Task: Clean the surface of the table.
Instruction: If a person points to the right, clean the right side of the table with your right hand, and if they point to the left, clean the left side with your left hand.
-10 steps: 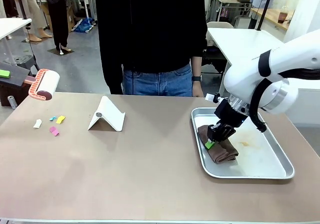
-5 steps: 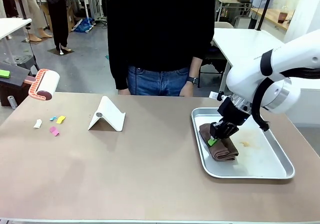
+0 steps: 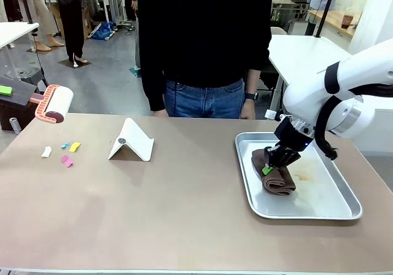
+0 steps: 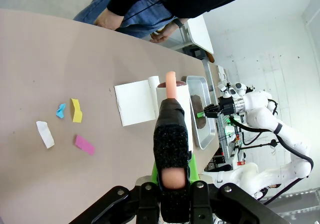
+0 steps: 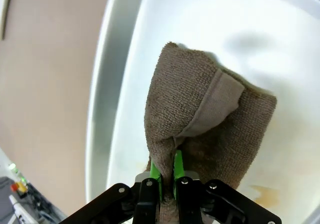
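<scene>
Two grips are being shown. A brown towel (image 3: pixel 277 178) is being pinched by the right gripper (image 3: pixel 268 170), whose green pads (image 5: pixel 176 165) are pressed together on a raised fold of the cloth. The rest of the towel is lying in the left half of the silver tray (image 3: pixel 325 204), beside a yellowish stain (image 3: pixel 301 177) on the tray floor.

The black handle of a lint roller (image 3: pixel 55 103) is being clamped by the left gripper (image 4: pixel 172 176), jaws closed on it. The white roll is being held above the far left corner of the table (image 3: pixel 184 213), apart from its surface.

The table is being seen as the wide taupe top spanning the front view. The tray is resting on its right part, and a white folded stand (image 3: pixel 131 141) is standing left of centre. Four paper scraps are lying near the left edge: white (image 3: pixel 46 151), blue (image 3: pixel 64 145), yellow (image 3: pixel 74 146) and pink (image 3: pixel 66 161).

A person (image 3: pixel 206 35) in a black top and jeans is standing at the far side.
</scene>
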Controlling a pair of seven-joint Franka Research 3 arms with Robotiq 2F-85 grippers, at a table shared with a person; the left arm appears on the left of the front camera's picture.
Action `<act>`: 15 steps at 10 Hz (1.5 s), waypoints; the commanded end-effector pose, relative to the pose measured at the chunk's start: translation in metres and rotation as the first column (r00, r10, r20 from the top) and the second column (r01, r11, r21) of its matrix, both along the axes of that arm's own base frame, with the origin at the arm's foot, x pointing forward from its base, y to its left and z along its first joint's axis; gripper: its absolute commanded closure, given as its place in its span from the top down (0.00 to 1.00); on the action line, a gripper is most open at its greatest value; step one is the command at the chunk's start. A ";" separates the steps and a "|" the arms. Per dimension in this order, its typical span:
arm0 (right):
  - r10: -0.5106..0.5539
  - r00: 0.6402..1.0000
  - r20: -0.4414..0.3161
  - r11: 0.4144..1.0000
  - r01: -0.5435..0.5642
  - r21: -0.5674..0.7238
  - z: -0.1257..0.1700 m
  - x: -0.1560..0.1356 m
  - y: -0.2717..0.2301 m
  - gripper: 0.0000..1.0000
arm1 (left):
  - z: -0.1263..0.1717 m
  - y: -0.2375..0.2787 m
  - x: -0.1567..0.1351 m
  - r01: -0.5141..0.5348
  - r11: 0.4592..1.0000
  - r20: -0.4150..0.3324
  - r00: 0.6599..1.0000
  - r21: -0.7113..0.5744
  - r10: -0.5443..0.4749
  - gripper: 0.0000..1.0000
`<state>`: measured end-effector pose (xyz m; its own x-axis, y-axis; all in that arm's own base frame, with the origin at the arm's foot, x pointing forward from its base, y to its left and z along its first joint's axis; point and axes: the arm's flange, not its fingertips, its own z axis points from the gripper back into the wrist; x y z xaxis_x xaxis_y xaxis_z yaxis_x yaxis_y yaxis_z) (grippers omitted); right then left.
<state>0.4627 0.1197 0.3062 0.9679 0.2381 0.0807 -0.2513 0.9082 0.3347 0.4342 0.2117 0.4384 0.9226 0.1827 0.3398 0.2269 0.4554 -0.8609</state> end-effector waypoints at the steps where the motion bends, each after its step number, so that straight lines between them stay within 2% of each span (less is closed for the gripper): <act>1: -0.087 0.996 0.020 0.994 0.088 -0.070 -0.006 0.010 -0.019 0.11 | 0.003 0.000 -0.001 0.001 1.000 0.029 1.000 -0.022 0.000 0.00; 8: -0.203 0.979 0.029 0.979 0.202 0.043 0.010 0.017 -0.062 0.11 | 0.003 0.000 -0.001 0.001 1.000 0.029 1.000 -0.022 0.000 0.00; 10: -0.157 0.987 0.011 0.971 0.153 0.184 0.019 0.015 -0.060 0.11 | 0.003 0.000 -0.001 0.001 1.000 0.029 1.000 -0.022 0.000 0.00; 12: -0.149 0.988 -0.032 0.923 0.150 0.354 0.036 0.011 -0.079 0.11 | 0.003 0.000 -0.001 0.001 1.000 0.029 1.000 -0.022 0.000 0.00; 13: -0.147 0.988 -0.050 0.876 0.154 0.458 0.049 0.007 -0.096 0.11 | 0.003 0.000 -0.001 0.001 1.000 0.029 1.000 -0.022 0.000 0.00; 15: -0.092 0.992 -0.086 0.742 0.126 0.659 0.067 -0.009 -0.129 0.11 | 0.003 0.000 -0.001 0.001 1.000 0.029 1.000 -0.022 0.000 0.00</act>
<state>0.4609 0.0121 0.3742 0.9899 0.0219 0.1403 -0.1259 0.5922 0.7959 0.4342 0.2117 0.4387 0.9223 0.1827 0.3404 0.2274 0.4556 -0.8607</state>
